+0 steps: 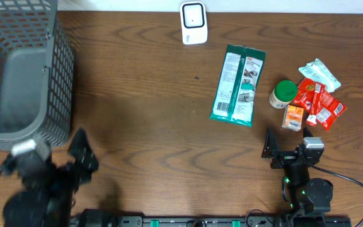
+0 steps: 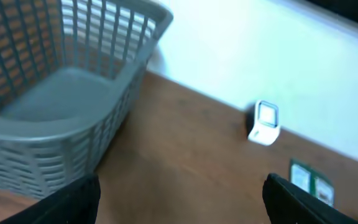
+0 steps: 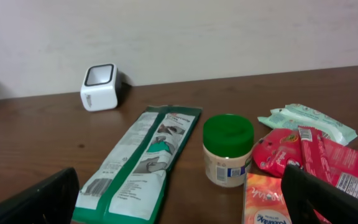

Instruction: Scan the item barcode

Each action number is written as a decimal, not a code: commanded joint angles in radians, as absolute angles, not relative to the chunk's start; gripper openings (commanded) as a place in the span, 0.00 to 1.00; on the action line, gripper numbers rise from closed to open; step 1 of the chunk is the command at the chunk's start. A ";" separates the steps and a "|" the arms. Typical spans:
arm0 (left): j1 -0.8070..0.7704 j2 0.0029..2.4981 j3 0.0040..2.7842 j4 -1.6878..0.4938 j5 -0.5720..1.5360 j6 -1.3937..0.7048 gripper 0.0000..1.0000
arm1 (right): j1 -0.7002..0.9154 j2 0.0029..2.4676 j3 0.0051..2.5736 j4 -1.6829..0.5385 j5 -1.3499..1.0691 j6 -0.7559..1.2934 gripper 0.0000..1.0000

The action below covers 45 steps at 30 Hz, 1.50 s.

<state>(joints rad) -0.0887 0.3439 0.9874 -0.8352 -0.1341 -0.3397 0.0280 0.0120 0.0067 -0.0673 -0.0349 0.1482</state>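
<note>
A white barcode scanner (image 1: 193,23) (image 2: 265,122) (image 3: 98,87) stands at the table's far edge. The items lie at the right: a long green-and-white packet (image 1: 238,85) (image 3: 142,165) with a barcode at its near end, a green-lidded jar (image 1: 283,94) (image 3: 229,149), red packets (image 1: 319,101) (image 3: 316,155), an orange packet (image 1: 293,118) (image 3: 266,202) and a pale green pack (image 1: 320,74) (image 3: 307,118). My right gripper (image 1: 290,146) (image 3: 179,199) is open and empty, just short of the jar and the orange packet. My left gripper (image 1: 84,154) (image 2: 182,193) is open and empty, near the front left.
A grey mesh basket (image 1: 17,69) (image 2: 61,93) fills the far left corner, just beyond my left gripper. Bare wood lies between the basket and the green-and-white packet. A white wall rises behind the scanner.
</note>
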 commanded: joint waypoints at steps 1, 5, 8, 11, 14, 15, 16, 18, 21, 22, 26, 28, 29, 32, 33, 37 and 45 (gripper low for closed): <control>-0.083 0.221 0.983 -0.852 -0.143 -0.337 0.84 | 0.021 0.007 0.005 -0.071 -0.046 0.133 0.99; -0.083 0.101 0.983 -0.896 -0.144 -0.325 0.84 | 0.021 0.007 0.005 -0.071 -0.046 0.133 0.99; -0.083 0.035 0.976 -0.913 -0.144 -0.326 0.84 | 0.021 0.007 0.005 -0.071 -0.046 0.133 0.99; -0.084 0.002 0.959 -0.912 -0.144 -0.326 0.84 | 0.021 0.007 0.005 -0.071 -0.046 0.133 0.99; -0.083 0.003 0.939 -0.884 -0.144 -0.326 0.84 | 0.021 0.007 0.005 -0.071 -0.046 0.133 0.99; -0.083 0.003 0.925 -0.851 -0.143 -0.327 0.84 | 0.021 0.007 0.005 -0.071 -0.046 0.133 0.99; -0.083 0.003 0.911 -0.815 -0.142 -0.329 0.84 | 0.021 0.007 0.005 -0.071 -0.046 0.133 0.99; -0.084 0.003 0.860 -0.676 -0.136 -0.336 0.84 | 0.021 0.007 0.005 -0.071 -0.046 0.133 0.99; -0.083 0.003 0.746 -0.399 -0.090 -0.334 0.84 | 0.021 0.007 0.005 -0.071 -0.046 0.133 0.99; -0.083 0.003 0.691 -0.273 -0.065 -0.334 0.84 | 0.021 0.007 0.005 -0.071 -0.046 0.133 0.99; -0.083 0.003 0.489 0.145 0.014 -0.335 0.84 | 0.021 0.007 0.005 -0.071 -0.046 0.133 0.99; -0.083 0.003 0.379 0.319 0.019 -0.354 0.84 | 0.021 0.007 0.005 -0.071 -0.046 0.133 0.99; -0.083 0.003 0.345 0.359 0.019 -0.364 0.84 | 0.021 0.007 0.005 -0.071 -0.046 0.133 0.99; -0.083 0.003 0.223 0.459 0.019 -0.379 0.84 | 0.021 0.007 0.005 -0.071 -0.046 0.133 0.99; -0.083 0.002 0.187 0.470 0.019 -0.379 0.84 | 0.021 0.007 0.005 -0.071 -0.046 0.133 0.99; -0.083 0.002 0.079 0.477 0.015 -0.379 0.84 | 0.021 0.007 0.005 -0.071 -0.046 0.133 0.99; -0.082 0.002 0.004 0.351 0.011 -0.378 0.84 | 0.021 0.007 0.005 -0.071 -0.046 0.133 0.99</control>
